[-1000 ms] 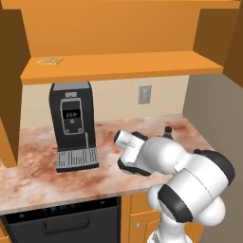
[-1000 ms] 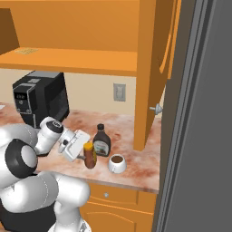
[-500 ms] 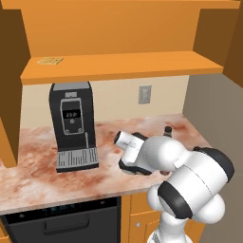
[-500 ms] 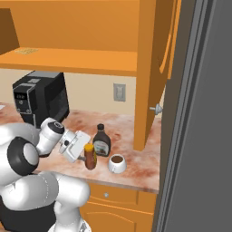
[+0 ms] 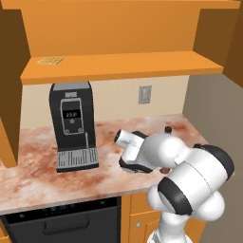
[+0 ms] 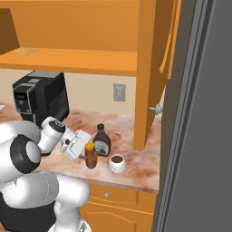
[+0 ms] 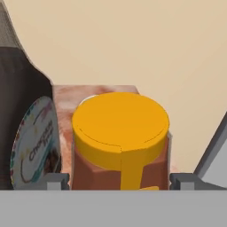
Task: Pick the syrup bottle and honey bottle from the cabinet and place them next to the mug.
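The honey bottle (image 6: 91, 155), short and amber with a yellow cap, stands upright at counter level. In the hand view the honey bottle (image 7: 120, 133) sits between the two finger tips, which press close on its sides. My gripper (image 6: 88, 153) reaches in from the left and is shut on it. The dark syrup bottle (image 6: 102, 142) stands just behind, and its white label shows at the left as the syrup bottle (image 7: 27, 137). The white mug (image 6: 117, 163) with brown liquid is right of the honey bottle, close by. The cabinet (image 6: 72, 61) shelf hangs above. The syrup bottle's black cap (image 5: 167, 129) pokes out behind my arm.
A black coffee machine (image 5: 71, 124) stands at the left on the marble counter (image 5: 38, 182). An open cabinet door (image 6: 154, 72) hangs right of the bottles, with a grey fridge side (image 6: 204, 118) beyond. A small flat packet (image 5: 50, 60) lies on the shelf.
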You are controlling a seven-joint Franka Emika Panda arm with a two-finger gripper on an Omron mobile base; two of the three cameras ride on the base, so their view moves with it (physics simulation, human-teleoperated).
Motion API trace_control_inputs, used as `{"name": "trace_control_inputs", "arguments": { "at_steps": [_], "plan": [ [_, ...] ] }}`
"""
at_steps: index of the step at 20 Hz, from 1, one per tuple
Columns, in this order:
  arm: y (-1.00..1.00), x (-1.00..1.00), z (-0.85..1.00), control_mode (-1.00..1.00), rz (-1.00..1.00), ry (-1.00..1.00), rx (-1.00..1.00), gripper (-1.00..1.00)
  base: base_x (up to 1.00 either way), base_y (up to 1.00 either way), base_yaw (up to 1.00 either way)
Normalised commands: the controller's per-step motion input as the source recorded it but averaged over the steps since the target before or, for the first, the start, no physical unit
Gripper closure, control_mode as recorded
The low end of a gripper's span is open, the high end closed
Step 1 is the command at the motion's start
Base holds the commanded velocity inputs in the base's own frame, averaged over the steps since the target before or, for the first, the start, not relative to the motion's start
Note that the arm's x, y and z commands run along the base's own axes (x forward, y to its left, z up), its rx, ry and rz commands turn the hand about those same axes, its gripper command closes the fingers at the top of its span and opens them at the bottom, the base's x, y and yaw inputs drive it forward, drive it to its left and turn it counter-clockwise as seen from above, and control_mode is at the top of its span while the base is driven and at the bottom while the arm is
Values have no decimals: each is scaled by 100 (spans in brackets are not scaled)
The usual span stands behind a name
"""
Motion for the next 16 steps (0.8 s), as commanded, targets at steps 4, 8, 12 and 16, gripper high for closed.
{"name": "trace_control_inputs", "arguments": {
  "at_steps": [4, 8, 12, 16],
  "plan": [
    [3, 5, -1, -100, 0, -3, 0, 100, 0, 0, 0],
    [0, 0, 0, -100, 0, -2, 0, 100, 0, 0, 0],
    [0, 0, -6, -100, 0, -1, 0, 100, 0, 0, 0],
    [0, 0, -6, -100, 0, -2, 0, 100, 0, 0, 0]
  ]
}}
